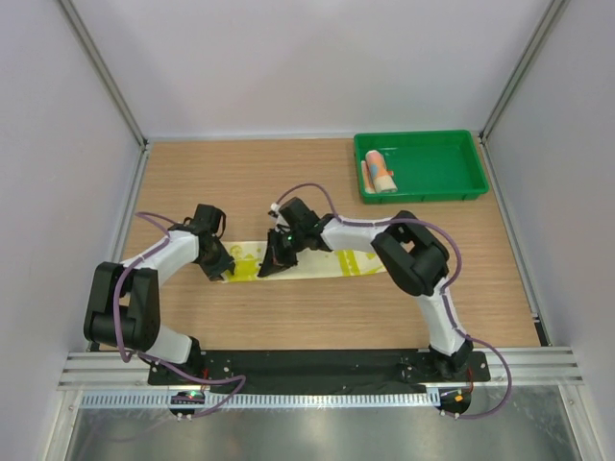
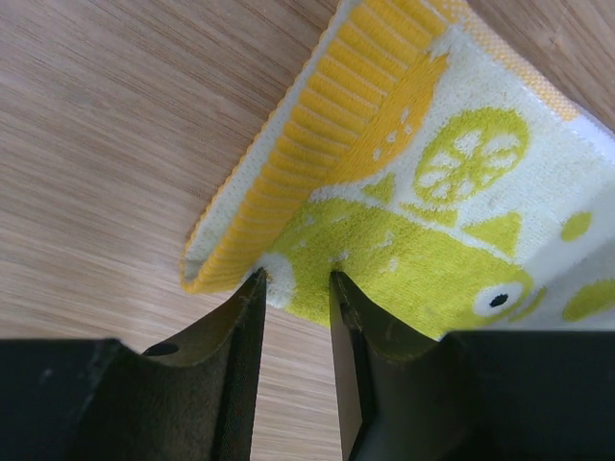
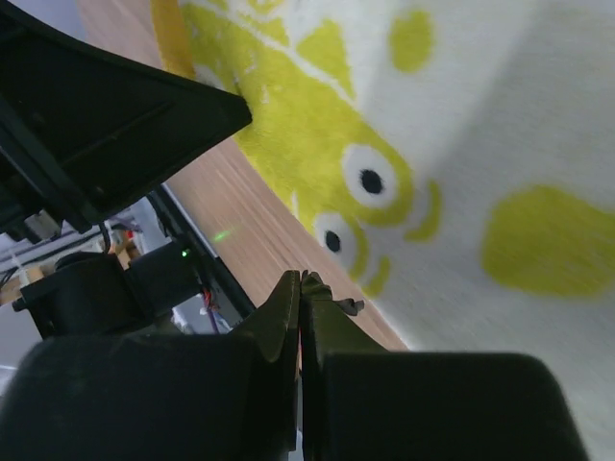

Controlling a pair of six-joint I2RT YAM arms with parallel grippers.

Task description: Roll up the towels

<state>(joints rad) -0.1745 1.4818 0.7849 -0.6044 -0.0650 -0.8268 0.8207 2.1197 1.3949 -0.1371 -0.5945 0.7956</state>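
Note:
The yellow towel with a white-green pattern lies flat across the middle of the table. Its left end is folded over a little, showing the yellow striped hem. My left gripper is at that left end, its jaws a narrow gap apart with the tips at the towel's near corner and the towel's edge between them. My right gripper is shut and empty, low over the towel's near edge. The light blue and orange-pink towel lies as a short roll in the green tray.
The green tray stands at the back right of the wooden table. White walls and metal posts enclose the table. The left gripper's black body is close beside my right gripper.

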